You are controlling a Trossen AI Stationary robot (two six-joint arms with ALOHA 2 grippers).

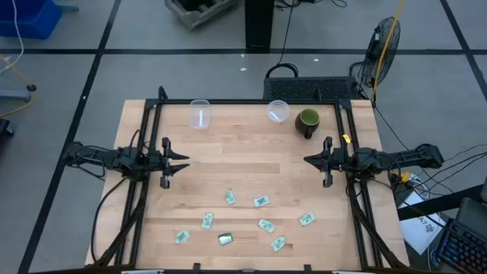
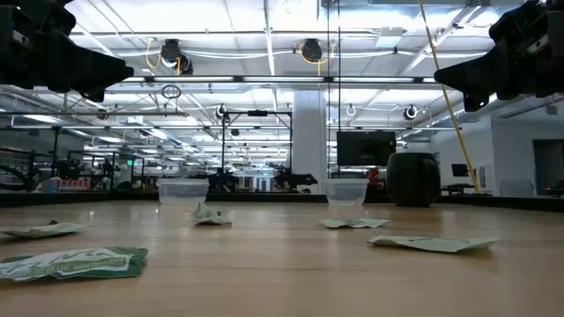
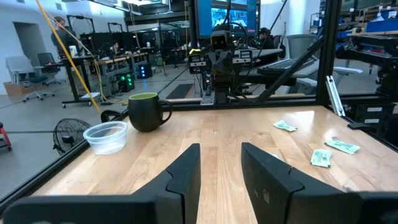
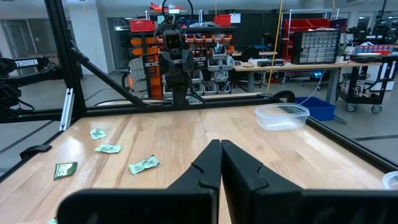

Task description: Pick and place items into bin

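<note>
Several tiny flat packets lie flat on the near half of the wooden table: pale mint ones (image 1: 230,197), (image 1: 261,201), (image 1: 307,219), and one darker green packet (image 1: 225,239) (image 2: 75,262). My left gripper (image 1: 181,161) (image 3: 221,163) hovers open above the table's left side, level and pointing right, well away from the packets. My right gripper (image 1: 307,160) (image 4: 221,155) hovers shut above the right side, pointing left. Two clear plastic containers (image 1: 199,114), (image 1: 278,111) stand upright near the far edge.
A dark green mug (image 1: 308,122) (image 3: 148,111) stands near the far right corner, beside the right-hand clear container (image 3: 107,135). A black frame (image 1: 144,137) borders the table. Bare wood lies between the two grippers. A fan (image 1: 383,46) stands on the floor beyond the table.
</note>
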